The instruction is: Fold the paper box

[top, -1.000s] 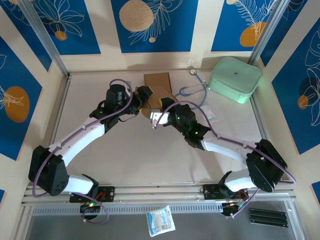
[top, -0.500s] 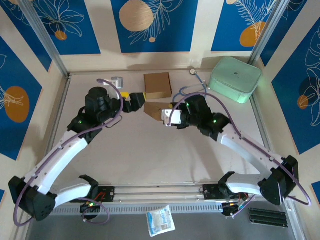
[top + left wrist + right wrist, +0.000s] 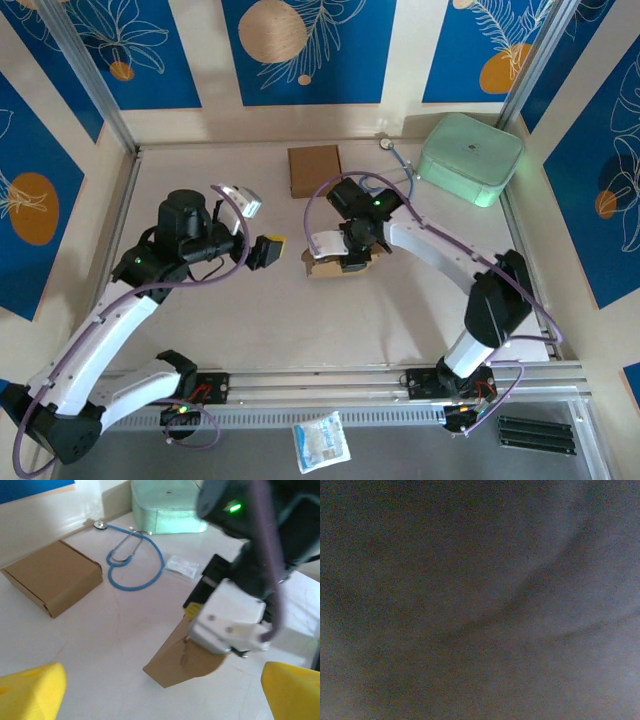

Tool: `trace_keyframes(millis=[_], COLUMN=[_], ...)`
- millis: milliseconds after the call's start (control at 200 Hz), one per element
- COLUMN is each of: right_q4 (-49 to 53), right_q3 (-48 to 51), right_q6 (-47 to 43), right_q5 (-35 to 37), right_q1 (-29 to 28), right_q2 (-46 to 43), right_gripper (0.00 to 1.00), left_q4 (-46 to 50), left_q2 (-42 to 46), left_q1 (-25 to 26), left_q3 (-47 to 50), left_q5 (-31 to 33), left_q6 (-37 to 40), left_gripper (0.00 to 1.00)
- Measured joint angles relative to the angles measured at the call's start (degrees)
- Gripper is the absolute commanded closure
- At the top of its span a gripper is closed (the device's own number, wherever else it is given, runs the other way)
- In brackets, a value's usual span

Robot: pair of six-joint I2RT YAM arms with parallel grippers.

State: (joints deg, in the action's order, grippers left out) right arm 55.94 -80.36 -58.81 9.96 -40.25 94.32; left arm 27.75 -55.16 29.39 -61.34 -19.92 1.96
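Right wrist view: dark and out of focus, with faint curved streaks and nothing identifiable.

Top view: jaws of the right gripper are tucked under its own wrist. From the left wrist camera, a white camera housing covers them, so their spread cannot be told.

The partly folded cardboard box has its upper end hidden beneath that gripper, so its outline is incomplete.

On the left gripper, the yellow fingertips are cut off at the bottom corners.

The mint case is cropped by the upper edge, its right side behind the right arm.

Part of the stethoscope tubing passes behind that arm in the top view.

The clear packet is blurred and its contents are unreadable.
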Motion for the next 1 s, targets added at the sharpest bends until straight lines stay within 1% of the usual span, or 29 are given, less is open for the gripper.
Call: trace_keyframes(millis=[125,215,455,590,820,1000], right_q4=[0.0,-0.2,-0.8,-0.9,-1.1,-2.1], right_q3=[-0.2,-0.6,-0.6,-0.6,-1.0,-1.8], right_q6=[1.1,2.0,3.5,3.9,4.2,5.1], right_q5=[0.1,0.3,-0.8,-1.0,-3.3,-8.0], right_q1=[-0.6,-1.1,-1.4,-1.7,-1.7,-0.7], right_q2=[3.2,3.7,3.8,3.7,0.8,-3.0], right_gripper=[0.52,0.46,0.26,0.20,0.15,0.14], left_q4=[0.7,1.0,1.9,2.0,3.2,2.1], left_q2=[0.3,0.3,0.3,0.3,-0.6,-2.4], left_q1=[0.0,0.0,0.0,0.0,0.0,0.0], left_q3=[0.2,0.3,1.1,1.1,1.2,2.4], left_q5=[-2.2,-2.6,-2.6,-2.6,-2.6,-2.6], left_q6=[1.1,1.6,1.6,1.6,1.3,-2.6], left_gripper=[0.01,0.01,0.01,0.01,0.00,0.00])
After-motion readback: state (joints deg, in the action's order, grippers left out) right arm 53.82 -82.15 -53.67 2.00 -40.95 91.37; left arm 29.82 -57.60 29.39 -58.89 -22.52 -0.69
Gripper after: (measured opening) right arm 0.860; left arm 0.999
